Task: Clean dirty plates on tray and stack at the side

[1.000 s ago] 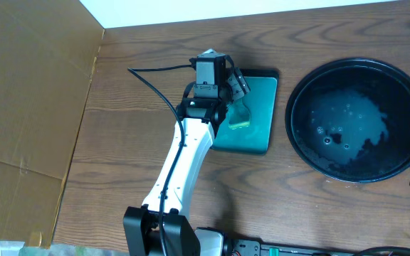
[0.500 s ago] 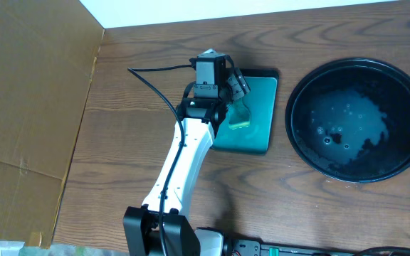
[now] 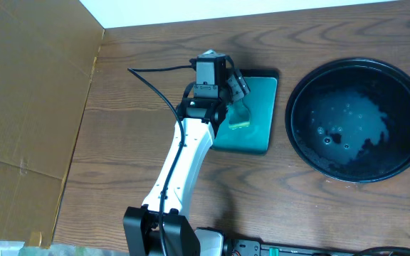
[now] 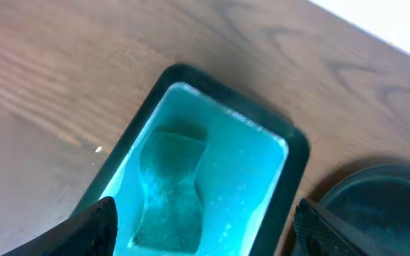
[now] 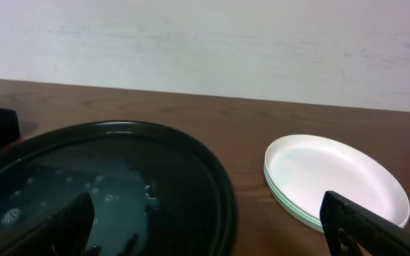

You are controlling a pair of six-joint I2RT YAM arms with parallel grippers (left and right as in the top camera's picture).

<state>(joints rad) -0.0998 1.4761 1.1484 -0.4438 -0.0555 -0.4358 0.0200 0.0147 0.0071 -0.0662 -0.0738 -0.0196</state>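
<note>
Left gripper (image 4: 206, 217) is held wide open, empty, above the sponge (image 4: 169, 186). Plates (image 5: 337, 179) are stacked right of the wet tray (image 5: 191, 171); the task is judged nearly done.

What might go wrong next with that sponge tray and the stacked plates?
1. The open left tool hangs over the wet-looking green sponge in the black-rimmed teal rectangular tray; lifting it may drip on the brown wooden table.
2. The large round black tray holds a water film; a nudge could spill it.
3. The stack of round white plates sits close beside that tray; the right tool might knock it.
</note>
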